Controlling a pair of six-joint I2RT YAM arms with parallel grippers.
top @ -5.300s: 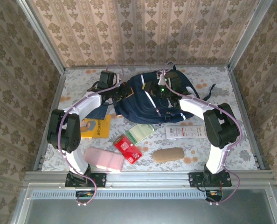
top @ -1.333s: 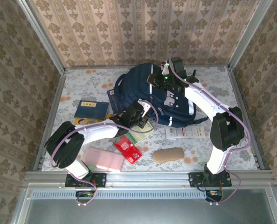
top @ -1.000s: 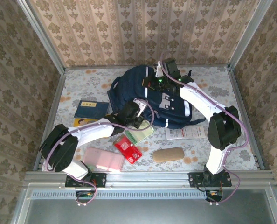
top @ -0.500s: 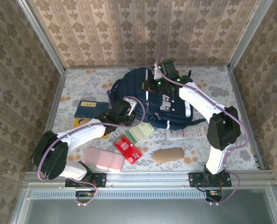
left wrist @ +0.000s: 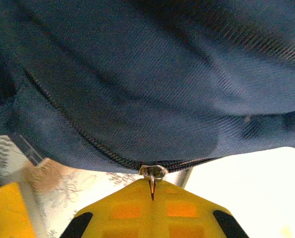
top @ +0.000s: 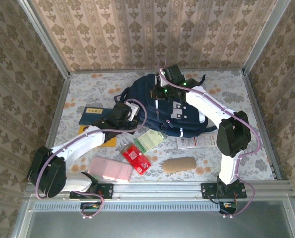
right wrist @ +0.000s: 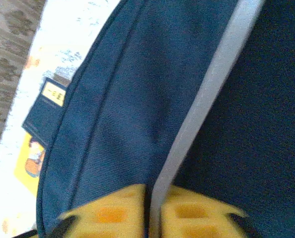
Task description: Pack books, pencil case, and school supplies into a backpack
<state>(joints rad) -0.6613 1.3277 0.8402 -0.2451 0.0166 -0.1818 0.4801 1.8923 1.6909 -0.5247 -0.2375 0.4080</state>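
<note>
Large navy-blue fabric backpack (top: 143,92): lay far-centre on the table (top: 88,84).
Left gripper (left wrist: 152,186): clamped tight on the small metal zipper pull (left wrist: 153,172).
Right gripper (right wrist: 152,196): narrowly parted at the pale stripe (right wrist: 207,109); grip unclear.

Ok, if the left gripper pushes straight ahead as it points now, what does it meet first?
The backpack: the left gripper is shut on its zipper pull, navy fabric right beyond.

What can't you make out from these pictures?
- Backpack interior: every view, covered by its own fabric.
- Right jaws: right wrist view, the yellow fingers cover where they meet the white stripe, so a grip is unclear.
- White packet print: top view, too small to read.
- Orange-yellow book: top view, partly under the left arm.
</note>
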